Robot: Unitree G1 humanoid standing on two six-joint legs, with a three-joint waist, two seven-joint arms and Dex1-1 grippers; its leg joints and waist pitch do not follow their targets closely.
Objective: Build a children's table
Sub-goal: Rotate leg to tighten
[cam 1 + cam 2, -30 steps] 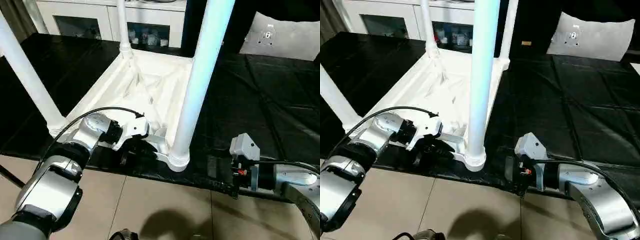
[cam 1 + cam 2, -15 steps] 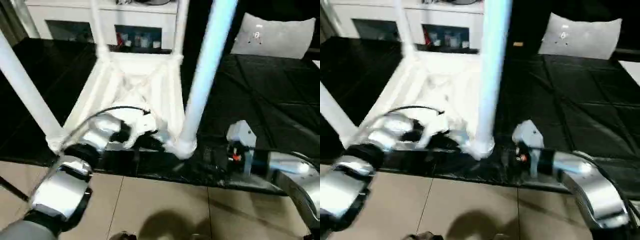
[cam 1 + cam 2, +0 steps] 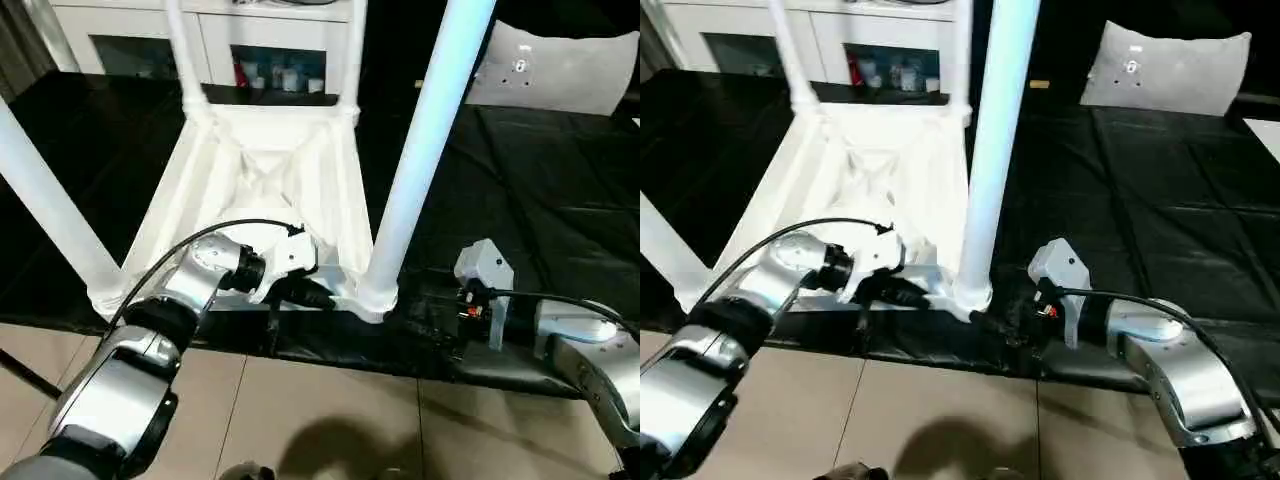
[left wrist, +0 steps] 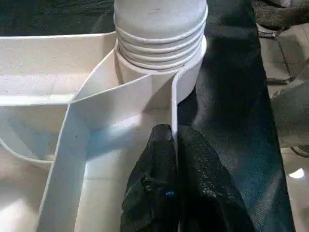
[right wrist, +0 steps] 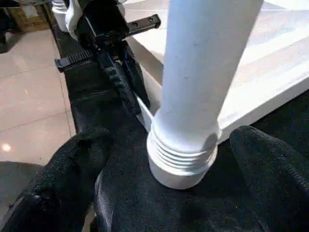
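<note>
The children's table lies upside down on the black padded surface, its white top [image 3: 260, 170] showing the X-ribbed underside. Its legs stand up from the corner sockets. My left gripper [image 3: 315, 297] is shut on the top's near rim wall [image 4: 145, 96], one black finger on each side, just beside the near right corner socket. The near right leg [image 3: 420, 150] rises from that socket. My right gripper [image 5: 178, 164] is open, its fingers [image 5: 72, 164] standing on either side of this leg's ribbed base without touching it.
Three more legs stand at the near left [image 3: 45, 190], far left [image 3: 185, 50] and far right [image 3: 352, 50]. The black padded surface [image 3: 540, 180] ends just in front of the table, above tiled floor [image 3: 330, 420]. A white cabinet [image 3: 130, 15] and white cushion [image 3: 560, 65] lie behind.
The head camera has shifted, so the whole picture moved. My right gripper has come closer to the near right leg's base. My left gripper stays on the rim.
</note>
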